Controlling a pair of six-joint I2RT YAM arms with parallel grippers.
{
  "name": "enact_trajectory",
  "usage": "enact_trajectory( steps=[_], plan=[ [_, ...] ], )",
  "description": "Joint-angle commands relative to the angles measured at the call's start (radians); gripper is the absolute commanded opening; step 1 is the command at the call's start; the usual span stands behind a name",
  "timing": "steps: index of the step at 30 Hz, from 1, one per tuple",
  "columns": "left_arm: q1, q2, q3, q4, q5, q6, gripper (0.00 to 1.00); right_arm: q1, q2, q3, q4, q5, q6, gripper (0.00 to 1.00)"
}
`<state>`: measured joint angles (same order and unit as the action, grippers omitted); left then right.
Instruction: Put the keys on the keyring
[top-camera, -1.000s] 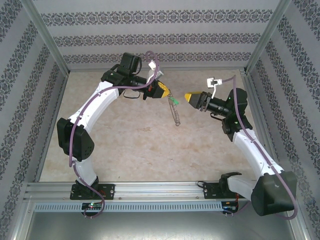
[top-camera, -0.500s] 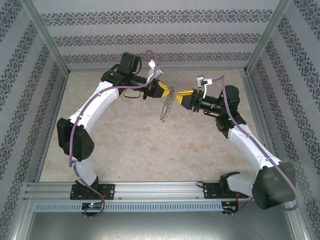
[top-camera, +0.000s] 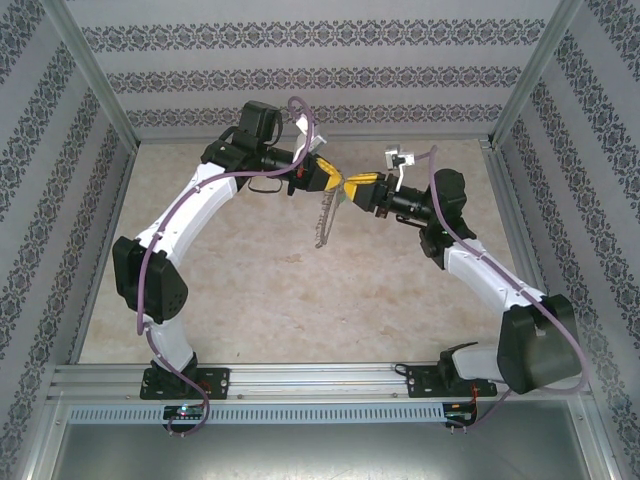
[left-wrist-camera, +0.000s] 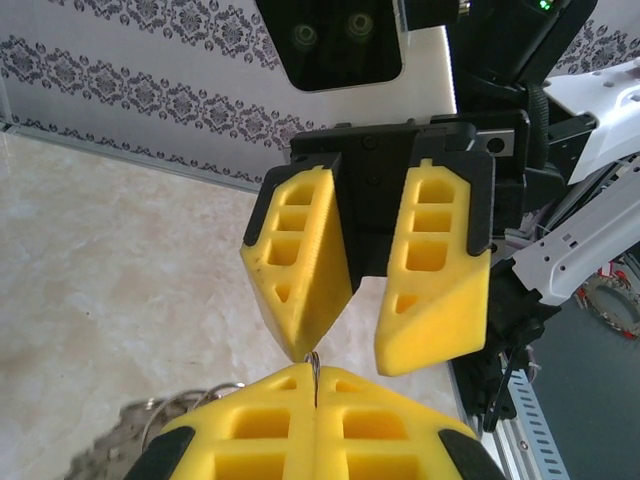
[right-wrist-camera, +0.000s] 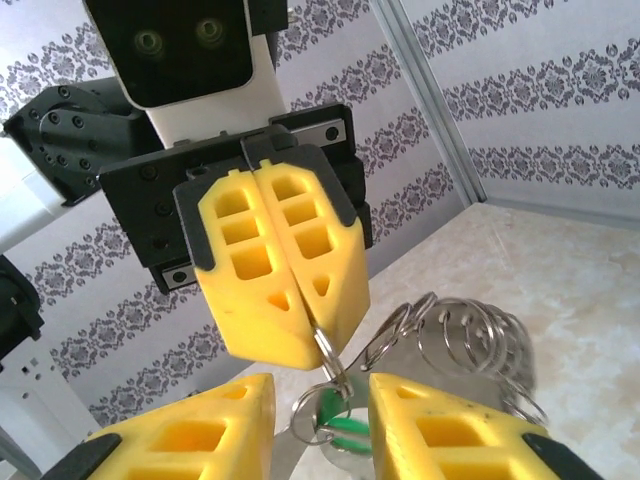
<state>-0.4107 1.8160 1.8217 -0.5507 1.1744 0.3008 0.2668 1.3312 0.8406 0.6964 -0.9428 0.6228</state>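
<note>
Hanging from the left gripper (top-camera: 335, 181), the keyring (top-camera: 322, 222) is dangling toward 6 o'clock in the top view, its silvery pieces trailing in a floppy line above the table (top-camera: 250, 300). The left gripper's fingers are pressing flat together, pinching a thin loop of the keyring at their very tips. In the right wrist view the ring's coils are spreading away toward 3 o'clock from that pinch. The keys (right-wrist-camera: 345, 430), green-tagged and small, are sitting just below the pinched loop at 6 o'clock, lying in the gap between the fingers of the right gripper (top-camera: 352, 187). Those fingers are standing apart with clear space between them, and whether either one is touching the keys cannot be told.

From above, the two grippers are meeting tip to tip, a little toward 12 o'clock from the table's middle. The left arm is rising from its base at 7 o'clock, bending its elbow out to 9 o'clock and pointing its wrist toward 3 o'clock. The right arm is climbing from 5 o'clock, bending its elbow out near 4 o'clock and aiming its wrist toward 9 o'clock
</note>
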Motion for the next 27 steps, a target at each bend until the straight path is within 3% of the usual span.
enact_trajectory(
  steps=[1, 10, 27],
  plan=[
    [0.0, -0.055, -0.018, 0.081, 0.042, -0.033, 0.0, 0.015, 0.023, 0.004, 0.148, 0.013, 0.05, 0.32],
    [-0.001, -0.069, -0.063, 0.207, 0.032, -0.12, 0.0, 0.014, 0.075, -0.035, 0.371, 0.05, 0.174, 0.31],
    [0.0, -0.079, -0.081, 0.294, 0.013, -0.176, 0.0, 0.034, 0.118, -0.072, 0.501, 0.074, 0.24, 0.31]
  ],
)
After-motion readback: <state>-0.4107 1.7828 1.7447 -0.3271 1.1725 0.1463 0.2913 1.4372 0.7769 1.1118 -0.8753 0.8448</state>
